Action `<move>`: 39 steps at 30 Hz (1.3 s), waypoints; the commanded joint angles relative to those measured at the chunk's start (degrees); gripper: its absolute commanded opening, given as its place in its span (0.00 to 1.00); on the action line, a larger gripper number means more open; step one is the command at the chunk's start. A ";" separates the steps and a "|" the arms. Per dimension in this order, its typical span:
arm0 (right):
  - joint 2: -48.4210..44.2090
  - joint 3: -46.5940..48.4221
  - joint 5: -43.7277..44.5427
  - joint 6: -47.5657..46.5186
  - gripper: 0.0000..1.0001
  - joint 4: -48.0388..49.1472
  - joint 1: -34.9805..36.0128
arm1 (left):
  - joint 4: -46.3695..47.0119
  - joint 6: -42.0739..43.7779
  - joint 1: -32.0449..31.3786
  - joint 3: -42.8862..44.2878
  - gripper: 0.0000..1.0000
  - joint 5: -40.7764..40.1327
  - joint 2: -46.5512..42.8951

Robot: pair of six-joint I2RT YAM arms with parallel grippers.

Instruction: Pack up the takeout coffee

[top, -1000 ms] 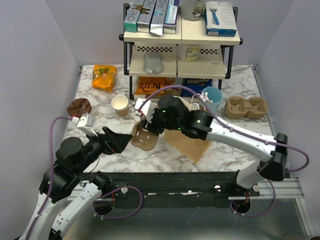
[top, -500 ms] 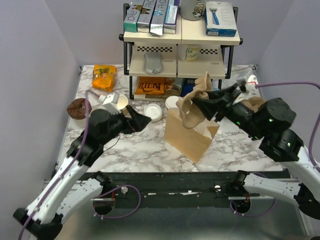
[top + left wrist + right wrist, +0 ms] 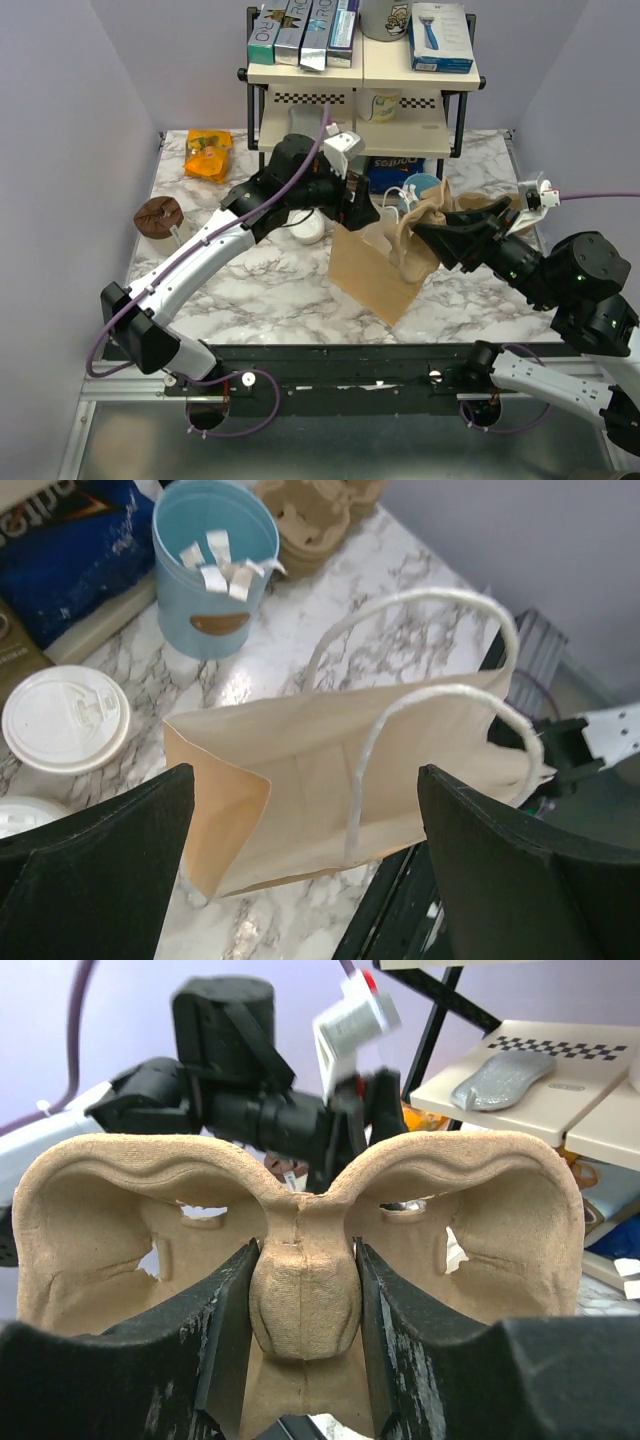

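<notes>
The takeout coffee (image 3: 65, 730), a cup with a white lid, stands on the marble table left of the brown paper bag (image 3: 330, 750); a white lid (image 3: 307, 226) also shows in the top view. The bag (image 3: 370, 275) stands open with its white handles up. My left gripper (image 3: 362, 210) is open and empty, over the bag's far side (image 3: 305, 790). My right gripper (image 3: 432, 238) is shut on the middle post of a cardboard cup carrier (image 3: 300, 1260), held in the air (image 3: 415, 245) just right of the bag's mouth.
A light-blue cup (image 3: 213, 565) with paper slips stands behind the bag. A second cup carrier (image 3: 495, 212) lies at the back right. A shelf rack (image 3: 360, 110) fills the back. An orange snack bag (image 3: 208, 155) and a brown round thing (image 3: 158, 214) lie at the left.
My left arm has swung from the left side across to the bag. My right gripper has moved the cup carrier up and to the right of the bag's mouth.
</notes>
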 commanded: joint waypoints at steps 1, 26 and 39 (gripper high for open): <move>-0.97 0.46 3.40 1.84 0.51 -1.43 -0.28 | -7.43 6.23 -1.06 1.97 0.99 -3.75 2.97; 12.47 5.65 -9.51 15.45 0.51 2.70 -0.72 | -2.34 -11.77 -3.88 -13.21 0.42 -19.57 -6.33; 15.19 2.75 -19.09 19.24 0.50 6.74 -3.70 | 0.30 -18.55 -3.96 -19.72 0.39 -20.28 -11.88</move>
